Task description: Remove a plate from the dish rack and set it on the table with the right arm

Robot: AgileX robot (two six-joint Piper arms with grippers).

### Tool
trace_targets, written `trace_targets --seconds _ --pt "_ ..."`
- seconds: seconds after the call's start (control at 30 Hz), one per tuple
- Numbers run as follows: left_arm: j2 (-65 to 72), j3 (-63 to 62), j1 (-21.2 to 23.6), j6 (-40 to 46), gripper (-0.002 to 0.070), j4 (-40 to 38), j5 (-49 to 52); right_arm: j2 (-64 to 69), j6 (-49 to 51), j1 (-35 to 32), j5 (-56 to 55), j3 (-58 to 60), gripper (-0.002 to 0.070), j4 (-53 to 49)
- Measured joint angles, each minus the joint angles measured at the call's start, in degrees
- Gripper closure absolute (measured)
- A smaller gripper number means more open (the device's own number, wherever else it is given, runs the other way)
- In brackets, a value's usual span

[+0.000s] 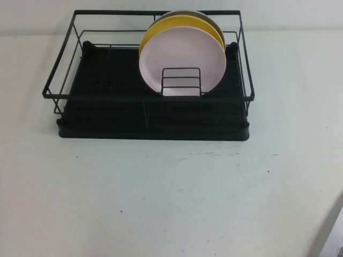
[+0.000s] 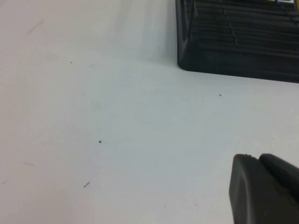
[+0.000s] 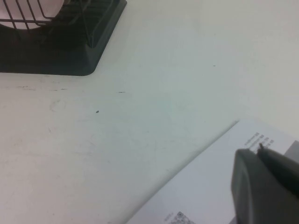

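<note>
The pale pink plate [image 1: 182,56] stands upright in the small wire holder [image 1: 181,81] of the black dish rack [image 1: 107,107], at the front of the stack. Its lower edge also shows in the right wrist view [image 3: 28,9]. Neither arm shows in the high view. My right gripper [image 3: 258,150] is shut and empty, low over a white printed sheet, well away from the rack's corner [image 3: 56,51]. My left gripper [image 2: 256,157] is shut and empty above the white table [image 2: 93,116], short of the rack's other front corner [image 2: 233,46].
A yellow plate [image 1: 179,21] and a grey-olive plate [image 1: 187,12] stand behind the pink one. A white printed sheet [image 3: 205,186] lies at the table's near right corner [image 1: 329,235]. Bare white table [image 1: 161,198] stretches in front of the rack.
</note>
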Motion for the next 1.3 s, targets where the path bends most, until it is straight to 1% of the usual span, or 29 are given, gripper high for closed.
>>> trace_targets --seconds 0.53,0.83,0.97,1.07,1.17,1.3 --pt "0.0 0.0 0.0 0.0 0.0679 0.0 0.0 0.0 0.0 0.0 0.0 0.0 0.0694 0.12" --pt "0.0 0.0 0.0 0.0 0.0679 0.0 0.0 0.0 0.0 0.0 0.0 0.0 0.0694 2.7" --pt "0.0 0.0 0.0 0.0 0.0679 0.0 0.0 0.0 0.0 0.0 -0.12 0.0 0.0694 5.42" --pt "0.0 0.0 0.0 0.0 0.0679 0.0 0.0 0.0 0.0 0.0 -0.21 0.0 0.0694 9.79" --pt "0.0 0.0 0.0 0.0 0.0679 0.0 0.0 0.0 0.0 0.0 -1.67 0.0 0.0694 16.64" --pt "0.0 0.0 0.0 0.0 0.0679 0.0 0.0 0.0 0.0 0.0 -6.08 0.0 0.0694 31.99"
